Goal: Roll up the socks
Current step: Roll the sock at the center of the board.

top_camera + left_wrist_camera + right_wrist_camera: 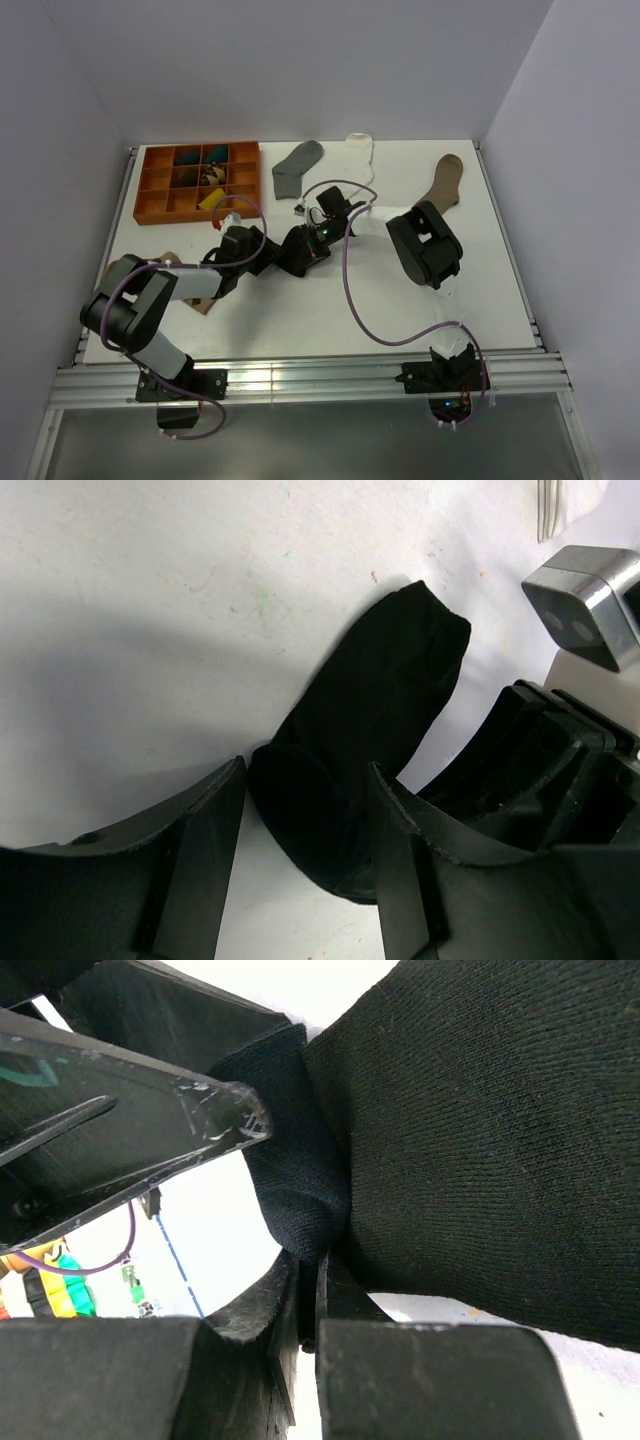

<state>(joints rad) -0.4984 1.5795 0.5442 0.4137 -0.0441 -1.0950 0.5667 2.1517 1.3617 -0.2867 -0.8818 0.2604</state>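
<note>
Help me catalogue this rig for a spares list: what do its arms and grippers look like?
Both the left arm and right arm have bulky black joints joined by pale grey tubes, with a purple cable looping along each. The left gripper and right gripper have two chunky black fingers each with scuffed edges.

Top view: even diffuse light is coming from above, white table [290, 320] is reading bright without clipping. Arms are casting only faint soft shadows. Near-edge rail [260, 377] is reading grey without a hot glare patch. Everything is reading sharp.

Left wrist: broad soft-edged grey shadow is covering the table's left side. Black sock [370, 710] is crushing to near-solid black, weave barely showing. Left gripper fingers [190, 880] are looking slightly soft.

Right wrist: sock knit is resolving crisply on the right, table behind is blowing out to pure white. Right gripper fingers [430, 1380] are blurring up close. Glossy black bar [150, 1120] is glinting along its edge.
</note>
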